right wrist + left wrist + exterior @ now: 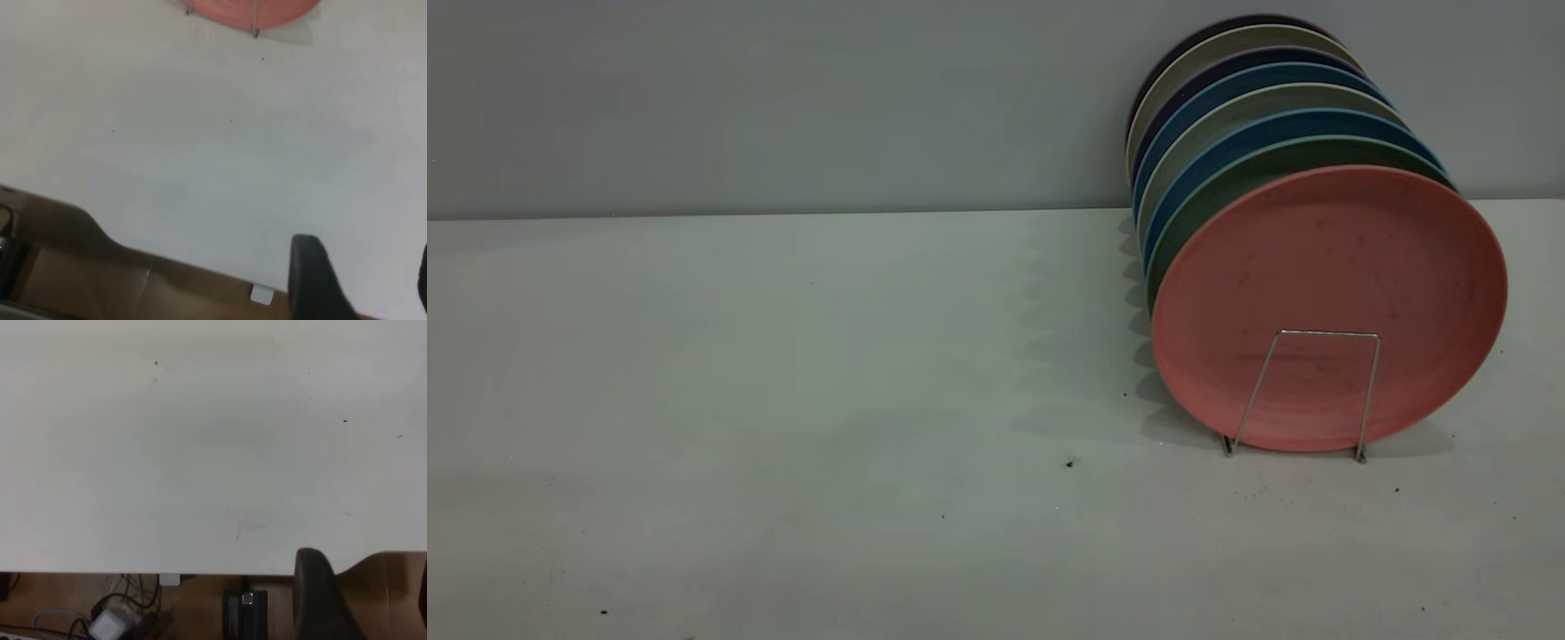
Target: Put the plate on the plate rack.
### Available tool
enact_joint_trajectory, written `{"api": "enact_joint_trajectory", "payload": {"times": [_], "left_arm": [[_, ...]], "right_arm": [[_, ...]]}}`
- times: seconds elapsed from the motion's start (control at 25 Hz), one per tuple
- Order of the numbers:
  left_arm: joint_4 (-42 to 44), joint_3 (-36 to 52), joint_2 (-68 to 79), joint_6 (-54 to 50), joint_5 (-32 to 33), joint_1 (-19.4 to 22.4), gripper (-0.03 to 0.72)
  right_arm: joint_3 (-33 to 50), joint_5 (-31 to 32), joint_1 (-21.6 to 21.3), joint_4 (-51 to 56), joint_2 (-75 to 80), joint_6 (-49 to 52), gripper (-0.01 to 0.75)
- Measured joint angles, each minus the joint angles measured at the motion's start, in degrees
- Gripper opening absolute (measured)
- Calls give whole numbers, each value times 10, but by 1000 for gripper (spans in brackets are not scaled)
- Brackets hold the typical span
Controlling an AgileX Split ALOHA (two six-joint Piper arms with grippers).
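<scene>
Front wire loop of the plate rack retaining the upright salmon-pink plate, likely light, stiff, best gripped by its top rim; both grippers' jaws part open.

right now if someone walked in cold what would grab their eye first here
The salmon-pink plate stands on edge at the right of the table, frontmost in a row of blue, green and pale plates running back toward the wall. A loop of the plate rack crosses its lower face. The rest of the table shows only a few dark specks, with neither gripper near the plates.
</scene>
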Motion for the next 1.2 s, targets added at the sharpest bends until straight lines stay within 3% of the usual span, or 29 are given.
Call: {"api": "enact_joint_trajectory", "payload": {"times": [0.92,1.2], "left_arm": [[0,0,-3,0,0,0,402],[0,0,-91,-1,2,0,402]], "right_arm": [[0,0,0,0,-8,1,392],[0,2,0,0,-97,1,392]]}}
